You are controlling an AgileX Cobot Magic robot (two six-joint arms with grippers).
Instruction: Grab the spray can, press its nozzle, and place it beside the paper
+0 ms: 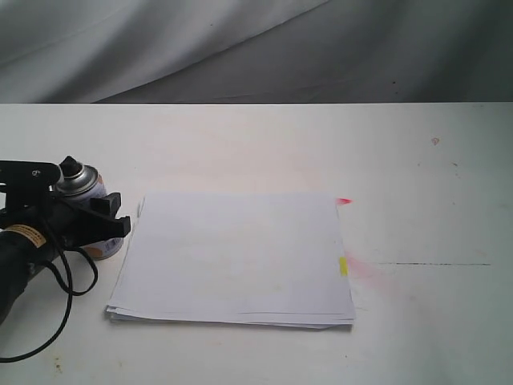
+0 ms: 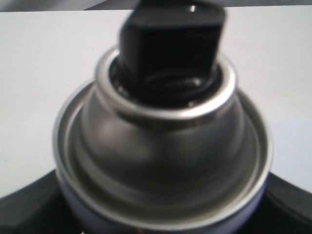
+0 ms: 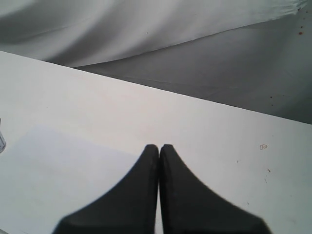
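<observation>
Seeing our left gripper [image 1: 96,221] clamped round the upright spray can [image 1: 86,199], black nozzle [image 1: 70,167] on top, just beside the paper stack [image 1: 236,261], white table [image 1: 280,144] smeared pink [image 1: 373,273], grey draped cloth [image 1: 240,48] behind, our right gripper [image 3: 159,151] pressed closed

**Covered, cropped and blurred**
The left tool [image 1: 90,207] covers most of the label on the spray can [image 1: 84,186], and the print is too small to read. Up close, the nozzle [image 2: 170,44] is blurred and clipped at the top edge. The right tool [image 3: 159,148] is cropped at its base.
</observation>
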